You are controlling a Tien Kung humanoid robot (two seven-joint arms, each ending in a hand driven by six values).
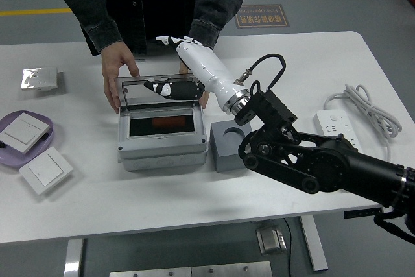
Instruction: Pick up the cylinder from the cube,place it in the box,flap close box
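Head view, right hand: the white right hand (178,42) sits in the upper middle of the frame, above the box's far edge; fingers stretched nearly flat and holding nothing, apparently placed to push the lid (157,87) down
Box: the grey box (162,128) stands centre-left on the bench (272,63); its clear lid is raised, not yet shut
Cylinder: the orange cylinder (163,123) lies inside the box; the grey cube (228,147) just right of the box shows an empty socket
Person: a person's hands (117,69) grip the box's far corners, likely to steady it
Left hand: out of view
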